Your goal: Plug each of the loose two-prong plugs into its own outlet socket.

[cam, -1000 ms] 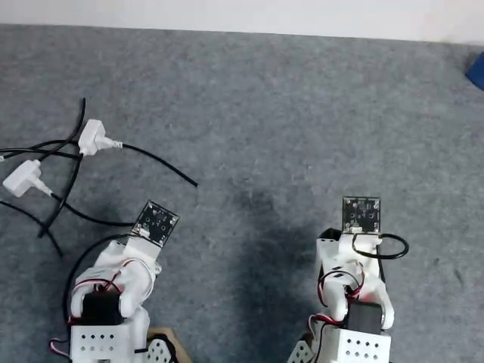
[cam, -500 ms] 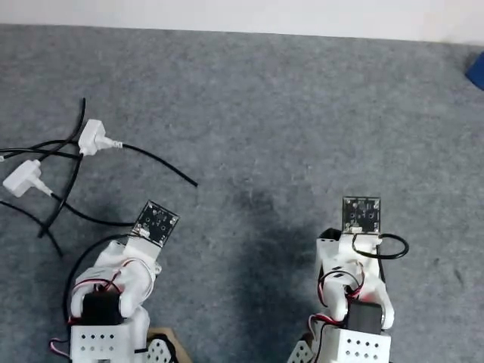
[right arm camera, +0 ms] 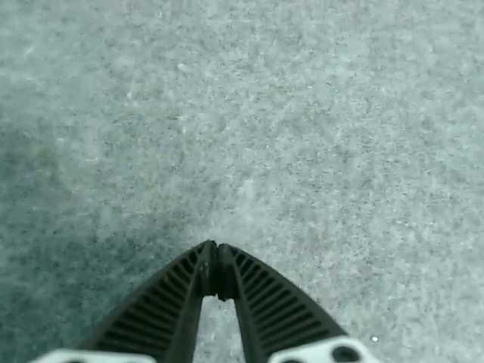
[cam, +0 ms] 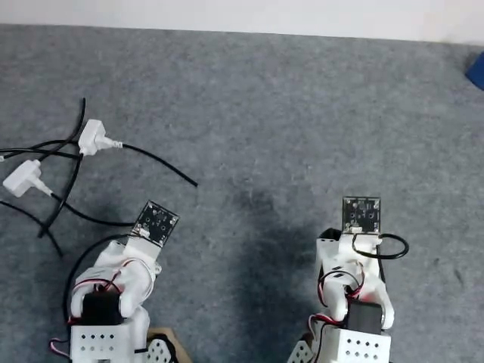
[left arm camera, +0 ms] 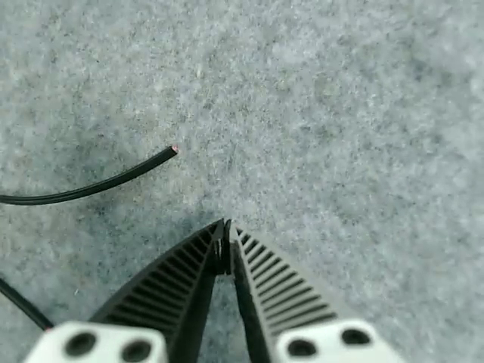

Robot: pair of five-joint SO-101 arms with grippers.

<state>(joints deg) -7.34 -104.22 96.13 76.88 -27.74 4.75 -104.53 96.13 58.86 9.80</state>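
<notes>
Left pincer pressed together on nothing, low over the grey felt-covered desk, with the cut end of a thin black cord just ahead. Farther out and well apart toward the far left: a white two-prong plug and, nearer the edge, a second white plug, both lying slantwise with cord ends turned toward mid-desk. Much nearer this arm than the right pincer, likewise pressed together and empty, so probably a reach for the left.

One white plug and a second white plug are being shown lying near each other on the grey carpet, amid crossing black cables.
</notes>
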